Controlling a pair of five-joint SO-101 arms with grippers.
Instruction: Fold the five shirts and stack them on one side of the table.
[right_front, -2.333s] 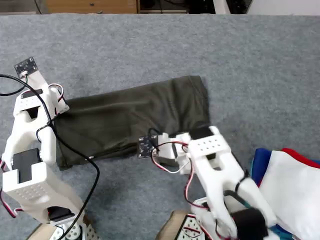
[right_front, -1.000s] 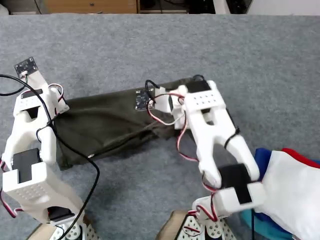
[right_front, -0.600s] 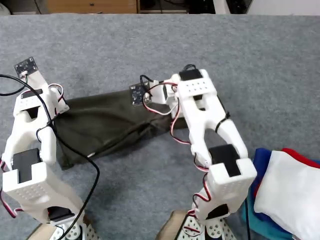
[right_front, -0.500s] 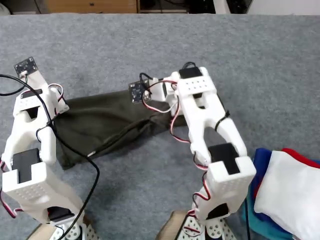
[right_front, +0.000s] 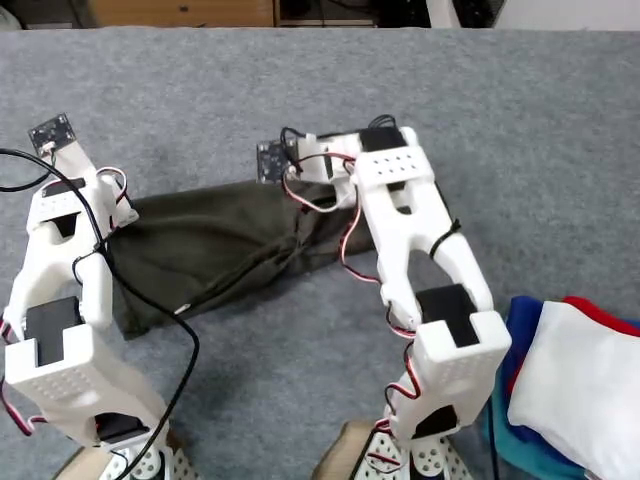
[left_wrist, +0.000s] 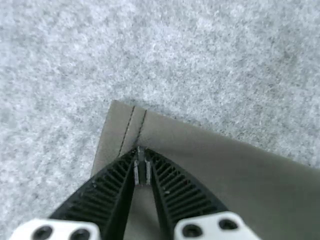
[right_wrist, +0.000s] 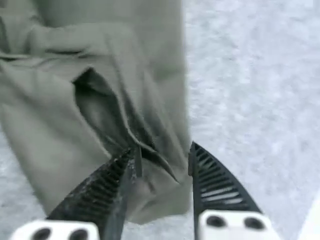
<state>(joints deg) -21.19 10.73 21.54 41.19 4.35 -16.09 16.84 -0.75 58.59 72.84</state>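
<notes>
Presently, left gripper (left_wrist: 141, 170): corner of dark olive fabric shirt (left_wrist: 250, 175) is pinched.
Right gripper (right_wrist: 162, 160): fingers are spread over folds.

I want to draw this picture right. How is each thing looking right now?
olive shirt, spread out, one end rumpled and partly folded over.
left tool, shut on the olive shirt's corner.
right tool, open over the rumpled end.
shirt pile, folded and stacked, white on top.
</notes>
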